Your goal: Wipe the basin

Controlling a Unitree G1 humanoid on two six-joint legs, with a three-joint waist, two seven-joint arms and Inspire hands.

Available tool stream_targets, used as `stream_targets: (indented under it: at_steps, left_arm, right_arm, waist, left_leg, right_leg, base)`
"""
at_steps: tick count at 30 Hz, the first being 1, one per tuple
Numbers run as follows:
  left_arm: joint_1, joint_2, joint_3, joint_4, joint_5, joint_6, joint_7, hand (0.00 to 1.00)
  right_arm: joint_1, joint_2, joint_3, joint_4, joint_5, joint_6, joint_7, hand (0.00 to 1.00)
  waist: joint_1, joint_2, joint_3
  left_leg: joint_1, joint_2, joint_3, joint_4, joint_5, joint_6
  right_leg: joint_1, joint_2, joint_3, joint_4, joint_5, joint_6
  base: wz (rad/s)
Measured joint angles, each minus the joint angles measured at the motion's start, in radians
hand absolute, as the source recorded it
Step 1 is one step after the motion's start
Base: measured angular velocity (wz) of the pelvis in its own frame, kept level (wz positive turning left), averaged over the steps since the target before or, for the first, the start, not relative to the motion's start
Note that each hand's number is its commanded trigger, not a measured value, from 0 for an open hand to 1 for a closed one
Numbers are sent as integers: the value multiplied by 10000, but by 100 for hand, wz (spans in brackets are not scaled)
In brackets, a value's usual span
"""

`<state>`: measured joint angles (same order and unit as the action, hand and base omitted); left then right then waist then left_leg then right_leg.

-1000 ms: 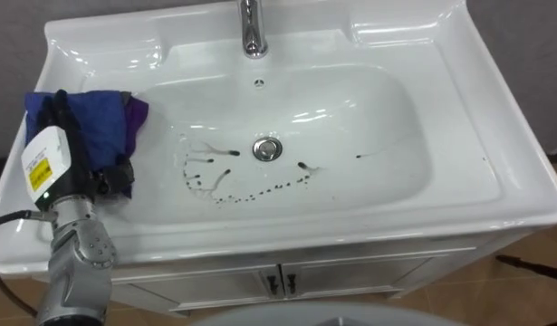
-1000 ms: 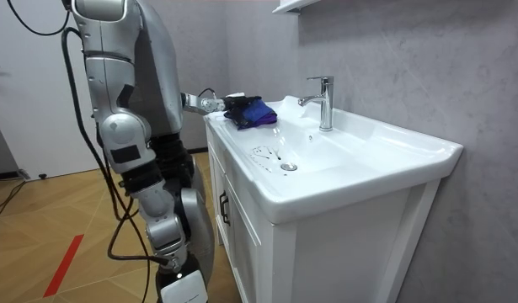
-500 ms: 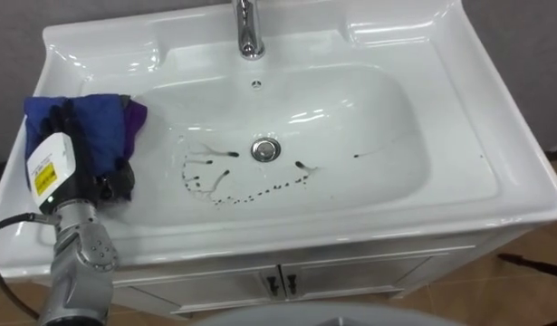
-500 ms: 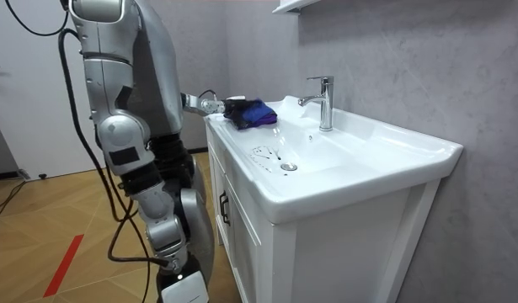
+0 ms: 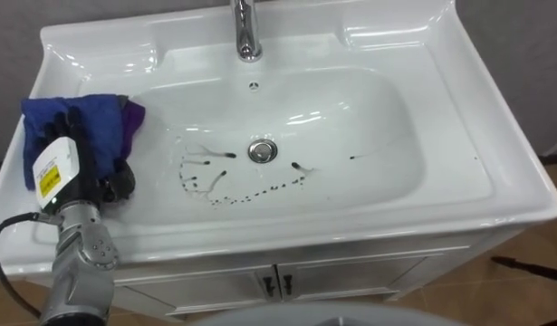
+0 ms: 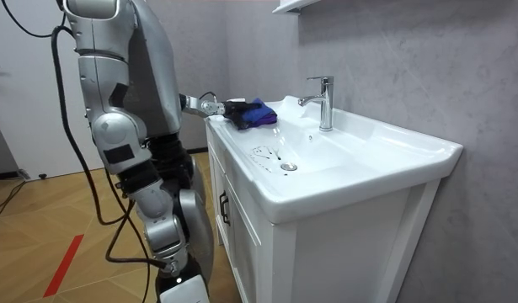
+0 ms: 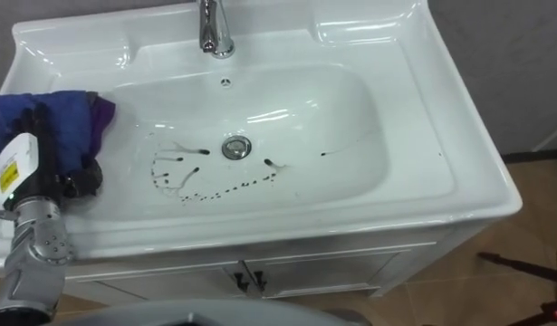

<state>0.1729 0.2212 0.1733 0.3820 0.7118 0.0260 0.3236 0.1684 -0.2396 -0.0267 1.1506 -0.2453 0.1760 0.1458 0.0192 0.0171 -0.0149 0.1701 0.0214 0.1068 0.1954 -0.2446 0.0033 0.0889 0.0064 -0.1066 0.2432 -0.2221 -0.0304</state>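
Left robot hand (image 5: 79,149) sits on the left ledge of the basin (image 5: 378,109), fingers open and resting on the bunched blue cloth (image 5: 104,118). The cloth is up on the ledge at the bowl's edge, not down in the bowl.

Risks, left to right:
- The cloth is wadded, with little flat face. It could ride over the dark spots (image 5: 193,178) and smear them instead of lifting them.
- The hand rests on the wad without gripping it. Dragging it down the slope on wet porcelain could leave the cloth behind.
- The spots arc from left of the drain (image 5: 263,150) round to its right. A short stroke would miss that right end, and also the lone speck (image 5: 353,158) further right.
- A high sweep toward the back could clip the faucet (image 5: 246,32).

Against the earlier frames:
- The hand and cloth are on the same ledge spot, and the spots are untouched.
- The eye view has slid slightly as a whole, which is the camera's own move.
- In the room view the torso has shifted a little toward the room view's left.
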Motion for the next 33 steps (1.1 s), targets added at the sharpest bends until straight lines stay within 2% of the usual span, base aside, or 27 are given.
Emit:
stream_targets:
  at_steps: [6, 7, 8, 10, 11, 13, 14, 21, 26, 30, 33]
  left_arm:
    - [-74, 2, -1, 12, -6, 13, -122, 2]
    - [-74, 2, -1, 12, -5, 13, -121, 8]
    - [-74, 2, -1, 12, -5, 13, -121, 19]
    - [-74, 2, 1, 13, -6, 23, -122, 23]
    - [-75, 3, 4, 12, -6, 25, -122, 48]
    - [-132, 30, 30, 9, 0, 26, -5, 71]
    - [-179, 33, 83, 9, 1, 26, 14, 100]
    - [-488, 145, 388, 67, 0, 46, 153, 100]
    - [-630, 155, 591, 65, 117, 109, 171, 100]
    - [-676, 314, 626, 66, 260, 208, 172, 100]
    - [-676, 315, 627, 66, 328, 223, 173, 100]
  right_arm:
    - [-20, 5, -392, -4, -14, 65, -30, 0]
    - [-32, 3, -425, -4, -14, 139, -45, 0]
    - [-34, 3, -445, -4, -13, 165, -45, 0]
    - [-35, 4, -462, -4, -13, 229, -49, 0]
    - [-36, 4, -463, -4, -13, 229, -49, 0]
    - [-37, 3, -468, -4, -11, 229, -49, 0]
    - [-37, 3, -468, -4, -10, 229, -49, 0]
    - [-21, 4, -516, -128, -11, 285, -28, 0]
    - [68, 5, -748, -302, -1, 329, -12, 0]
    - [120, 4, -748, -305, -3, 352, -12, 0]
    - [118, 4, -749, -305, -3, 344, -15, 0]
  waist:
    - [87, 3, 4]
    - [92, 4, 4]
    - [94, 6, 5]
    - [97, 14, 6]
    - [97, 15, 6]
    - [106, 21, 5]
    - [112, 24, 4]
    - [97, 52, 8]
    - [85, 124, -32]
    - [85, 145, -45]
    - [86, 159, -55]
  left_leg:
    - [3, 3, -1, -1, 0, 0]
    - [1, 6, -2, -2, 0, -1]
    - [0, 8, -2, -2, 1, -2]
    - [-2, 10, 0, -3, 7, -12]
    - [-2, 11, 1, -3, 8, -14]
    - [1, 13, 2, -6, 13, -21]
    - [5, 13, 2, -6, 16, -25]
    - [144, 16, 1, -93, 34, -50]
    - [148, 20, -2, -136, 34, -51]
    - [148, 16, 1, -138, 35, -51]
    - [150, 10, 1, -137, 35, -52]
  right_leg:
    - [0, 4, 0, -11, 1, -2]
    - [0, 8, -3, -16, 2, -3]
    - [0, 9, -4, -20, 2, -4]
    - [0, 10, -13, -23, 4, -7]
    - [1, 9, -16, -22, 4, -9]
    - [6, 9, -25, -17, 2, -12]
    - [10, 9, -27, -15, 3, -13]
    - [154, 5, -62, -13, -9, -34]
    - [146, 12, -69, -6, -16, -43]
    - [143, 8, -59, -10, -34, -49]
    - [153, 1, -60, -15, -47, -44]
  base:
    - [0]
    - [0]
    - [0]
    - [0]
    - [0]
    - [0]
    - [0]
    - [0]
    - [0]
    - [0]
    - [0]
